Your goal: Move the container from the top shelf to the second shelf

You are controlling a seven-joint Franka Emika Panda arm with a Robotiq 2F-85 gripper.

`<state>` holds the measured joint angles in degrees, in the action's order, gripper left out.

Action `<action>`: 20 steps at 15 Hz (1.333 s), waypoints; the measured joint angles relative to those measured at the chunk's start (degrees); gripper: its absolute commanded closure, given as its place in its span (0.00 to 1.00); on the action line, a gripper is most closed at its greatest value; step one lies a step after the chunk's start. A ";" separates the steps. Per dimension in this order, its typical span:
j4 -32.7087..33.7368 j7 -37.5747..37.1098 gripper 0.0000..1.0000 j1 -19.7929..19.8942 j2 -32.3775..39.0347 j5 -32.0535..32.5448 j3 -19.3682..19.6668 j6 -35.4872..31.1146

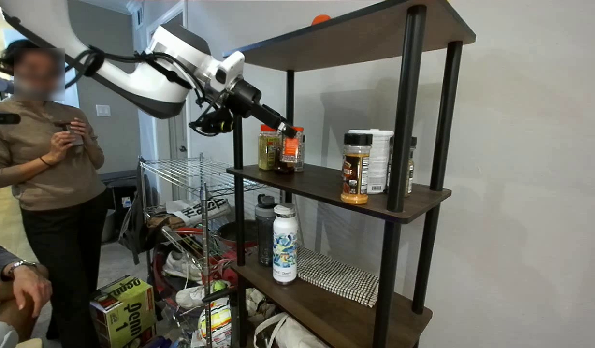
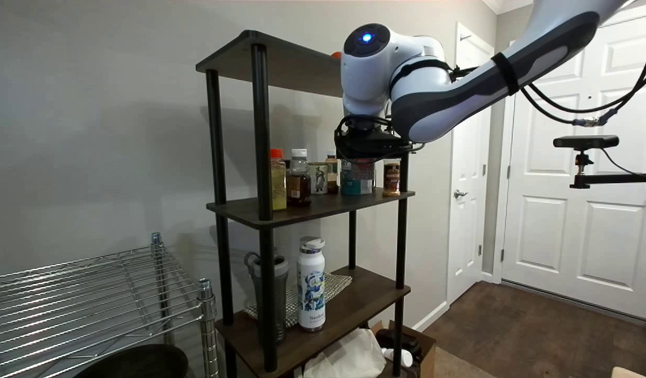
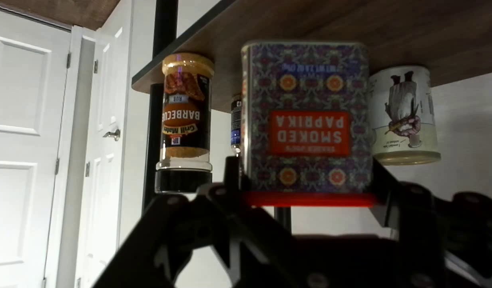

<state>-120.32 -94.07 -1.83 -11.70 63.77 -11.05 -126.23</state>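
Apparently most is done: the gripper (image 3: 307,182) pinches the paprika tin (image 3: 307,120) between its fingers (image 3: 232,171), just above the second shelf (image 1: 319,182); setting it down and letting go seem left.

A white bottle (image 1: 285,246) (printed partly blue) stands beside a dark bottle (image 1: 265,239) and a checked mat (image 1: 338,276).

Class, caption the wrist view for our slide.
Upside-down view: the gripper holds a paprika tin at the second shelf.
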 measured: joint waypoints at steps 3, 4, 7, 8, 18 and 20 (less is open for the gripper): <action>0.27 0.00 0.52 -0.23 1.21 0.04 0.14 0.04; 0.57 0.00 0.52 -0.46 1.83 0.07 0.16 0.04; 2.62 0.01 0.52 -1.36 4.37 0.26 0.19 0.05; 3.48 0.01 0.52 -1.64 5.34 0.28 0.19 0.05; 7.03 0.01 0.52 -2.35 9.55 2.17 1.52 0.03; 7.31 0.01 0.52 -2.36 9.94 2.90 1.78 0.02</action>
<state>-113.01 -94.06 -4.18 -1.76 66.68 -9.26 -126.21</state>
